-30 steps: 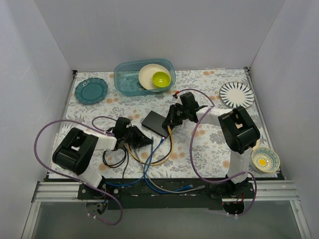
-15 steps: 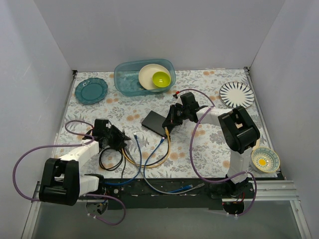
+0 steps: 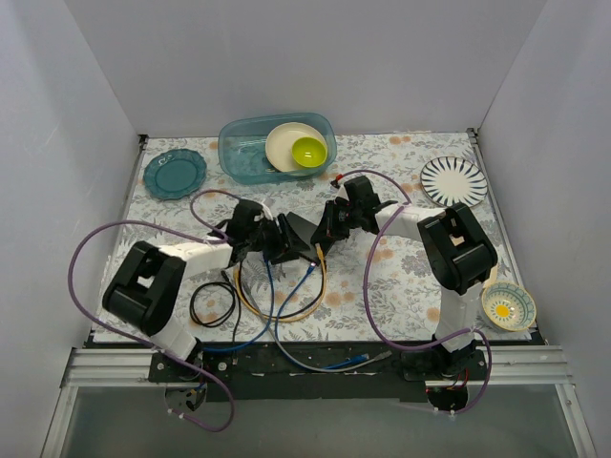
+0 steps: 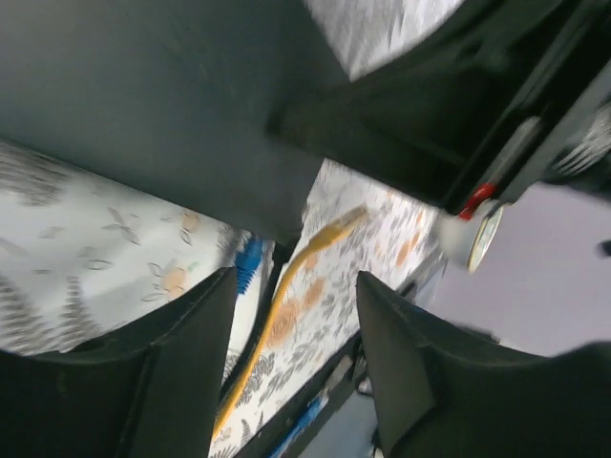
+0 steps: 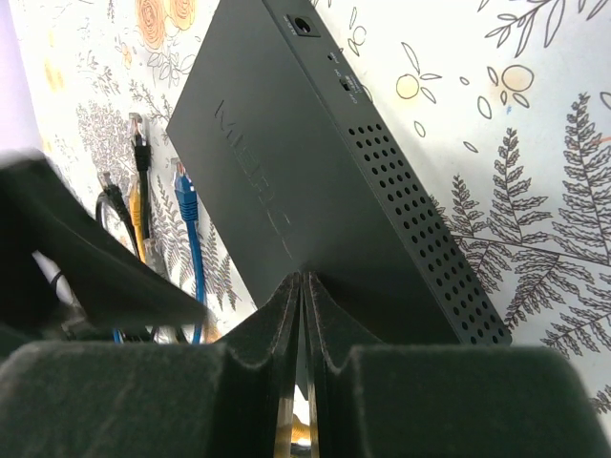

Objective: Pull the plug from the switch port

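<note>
The switch [image 3: 302, 229], a flat black box, lies mid-table. My right gripper [image 3: 328, 227] is shut, and its fingertips [image 5: 305, 286] rest on the switch's top face [image 5: 286, 172] near its edge. My left gripper [image 3: 284, 240] is at the switch's left near side. In the left wrist view it [image 4: 296, 363] is open and empty, with the switch's dark body [image 4: 172, 105] above it. A yellow cable's plug [image 4: 329, 232] reaches the switch's edge between the fingers. A blue plug [image 4: 248, 260] lies beside it. Loose blue [image 5: 184, 196] and black [image 5: 141, 153] plugs lie on the cloth.
A teal tub [image 3: 250, 153] with a white plate and green bowl stands behind. A teal plate [image 3: 175, 174] is far left, a striped plate [image 3: 453, 181] far right, a small bowl [image 3: 507, 306] near right. Black [image 3: 215, 303], yellow and blue [image 3: 286, 329] cables sprawl in front.
My left arm swung out to the left, then came back in to the switch's left near side. The right gripper stayed on the switch.
</note>
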### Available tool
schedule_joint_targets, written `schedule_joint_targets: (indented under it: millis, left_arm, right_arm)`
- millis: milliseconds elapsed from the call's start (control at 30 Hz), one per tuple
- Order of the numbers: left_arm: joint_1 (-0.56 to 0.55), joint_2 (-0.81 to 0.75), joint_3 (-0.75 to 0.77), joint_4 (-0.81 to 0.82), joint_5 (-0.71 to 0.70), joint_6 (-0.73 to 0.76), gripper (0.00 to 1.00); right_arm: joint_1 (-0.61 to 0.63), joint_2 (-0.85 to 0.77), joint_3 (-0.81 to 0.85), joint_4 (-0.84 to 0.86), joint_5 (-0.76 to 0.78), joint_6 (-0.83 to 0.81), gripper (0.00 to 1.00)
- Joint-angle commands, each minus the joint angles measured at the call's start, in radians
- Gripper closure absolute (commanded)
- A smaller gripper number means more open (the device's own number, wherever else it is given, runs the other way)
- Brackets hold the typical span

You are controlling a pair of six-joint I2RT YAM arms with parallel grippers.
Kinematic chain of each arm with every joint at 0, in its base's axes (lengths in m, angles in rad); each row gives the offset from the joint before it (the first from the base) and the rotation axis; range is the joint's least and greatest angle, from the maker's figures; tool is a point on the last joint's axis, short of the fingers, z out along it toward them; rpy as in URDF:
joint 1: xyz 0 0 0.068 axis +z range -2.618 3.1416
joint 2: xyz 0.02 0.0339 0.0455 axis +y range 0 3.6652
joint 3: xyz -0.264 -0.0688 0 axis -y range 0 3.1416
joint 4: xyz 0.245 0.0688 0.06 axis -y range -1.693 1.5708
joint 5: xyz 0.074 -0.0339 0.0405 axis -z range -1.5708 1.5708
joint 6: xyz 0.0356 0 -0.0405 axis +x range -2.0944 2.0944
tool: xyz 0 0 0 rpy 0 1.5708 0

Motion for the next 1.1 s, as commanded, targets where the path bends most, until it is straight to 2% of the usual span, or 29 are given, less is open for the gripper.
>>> schedule_joint_targets:
  millis: [0,267,500,700,900,1067]
  left_arm:
    - [-0.081,0.088,-0.006,0.042,0.083,0.025,0.53]
    - [-0.089,0.157,-0.029,0.023,0.061,0.080,0.55]
    - [-0.089,0.243,0.005,0.080,0.055,0.030,0.55]
    - [-0.089,0.267,0.017,0.080,-0.015,-0.033,0.62]
    - [-0.089,0.275,0.006,0.082,-0.009,-0.016,0.70]
    - [-0.089,0.278,-0.018,0.108,-0.002,-0.012,0.72]
  right_arm:
    - [0.004,0.085,-0.035,-0.181,0.162,-0.060,0.86]
    - [0.002,0.096,-0.017,-0.178,0.159,-0.051,0.86]
    - [0.002,0.108,0.000,-0.182,0.157,-0.049,0.86]
    - [0.001,0.113,0.008,-0.186,0.156,-0.047,0.86]
    - [-0.002,0.116,0.001,-0.181,0.153,-0.047,0.86]
    - [-0.002,0.117,0.000,-0.179,0.153,-0.047,0.86]
